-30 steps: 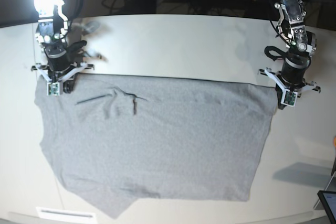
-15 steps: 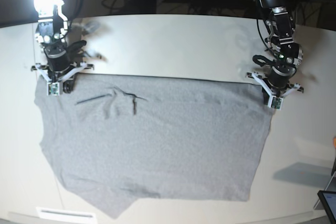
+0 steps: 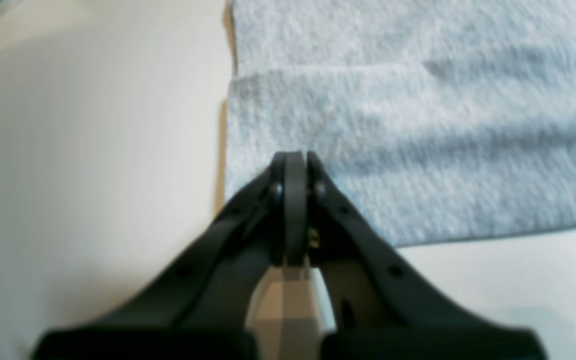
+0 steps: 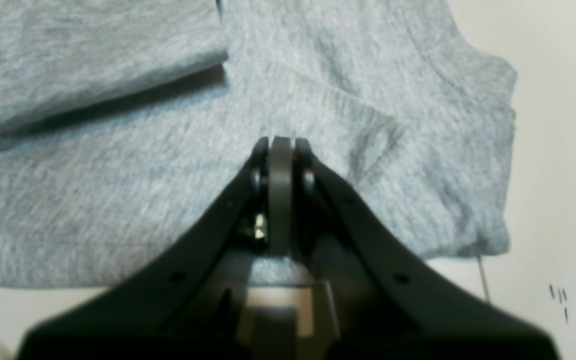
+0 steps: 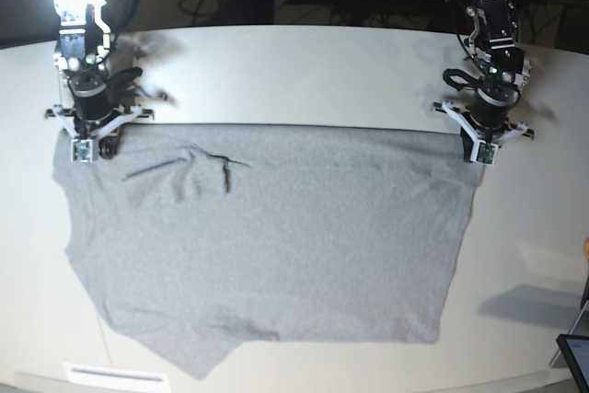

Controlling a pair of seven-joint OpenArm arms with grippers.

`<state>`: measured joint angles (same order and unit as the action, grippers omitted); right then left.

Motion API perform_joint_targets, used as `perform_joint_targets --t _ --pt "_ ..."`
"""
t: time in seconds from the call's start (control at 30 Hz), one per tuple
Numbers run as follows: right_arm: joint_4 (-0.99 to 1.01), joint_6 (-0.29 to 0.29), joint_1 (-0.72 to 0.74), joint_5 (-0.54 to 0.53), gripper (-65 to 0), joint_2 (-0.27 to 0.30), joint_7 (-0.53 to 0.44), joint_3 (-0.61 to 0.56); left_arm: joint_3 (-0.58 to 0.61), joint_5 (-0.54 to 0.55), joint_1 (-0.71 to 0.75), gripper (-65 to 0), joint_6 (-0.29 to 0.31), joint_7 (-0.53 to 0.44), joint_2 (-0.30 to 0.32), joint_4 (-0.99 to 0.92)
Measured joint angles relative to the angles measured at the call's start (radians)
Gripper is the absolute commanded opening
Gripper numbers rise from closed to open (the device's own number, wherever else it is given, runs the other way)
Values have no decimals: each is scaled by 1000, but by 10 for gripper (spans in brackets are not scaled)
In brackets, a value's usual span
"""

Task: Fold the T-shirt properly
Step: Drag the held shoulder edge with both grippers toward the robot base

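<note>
One heather-grey short-sleeved cotton T-shirt (image 5: 267, 241) lies spread out on the white desk (image 5: 294, 71) with its far edge held up, plain side up. Its long axis runs side to side, parallel to the desk's far edge. The shirt's far edge is straight and taut; its near edge lies close to the desk's near edge. A wide strip of bare desk lies open between the shirt's far edge and the desk's far edge. Narrower bare strips flank the shirt at either end.

Two pincers are in view. The left pincer (image 5: 480, 146) is clamped on one far corner of the T-shirt, fingers pressed together. The right pincer (image 5: 87, 143) is clamped on the opposite far corner, beside a folded-over flap and a small wrinkle (image 5: 216, 165).
</note>
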<state>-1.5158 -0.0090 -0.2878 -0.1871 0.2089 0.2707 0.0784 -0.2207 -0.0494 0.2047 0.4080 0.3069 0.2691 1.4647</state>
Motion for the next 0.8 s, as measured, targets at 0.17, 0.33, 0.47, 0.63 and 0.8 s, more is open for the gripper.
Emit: perform_joint_targets --t 0.17,0.33,0.47,0.63,0.8 --pt "-6 -7 -32 1 -635 3 -31 1 0 0 64 -650 0 7 -1 58" --pt "-16 -11 -63 4 -635 3 -50 3 0 1 104 -650 -5 -3 -1 82" --pt "-16 -15 -90 5 -635 3 -94 5 -1 5 129 -650 -8 -17 0 87" --pt "-17 5 -123 3 -635 -4 -135 40 -2 5 142 -650 -22 -34 -23 89" --pt "-18 10 -138 -8 -635 -8 -136 74 42 5 162 -650 -55 -60 -33 94"
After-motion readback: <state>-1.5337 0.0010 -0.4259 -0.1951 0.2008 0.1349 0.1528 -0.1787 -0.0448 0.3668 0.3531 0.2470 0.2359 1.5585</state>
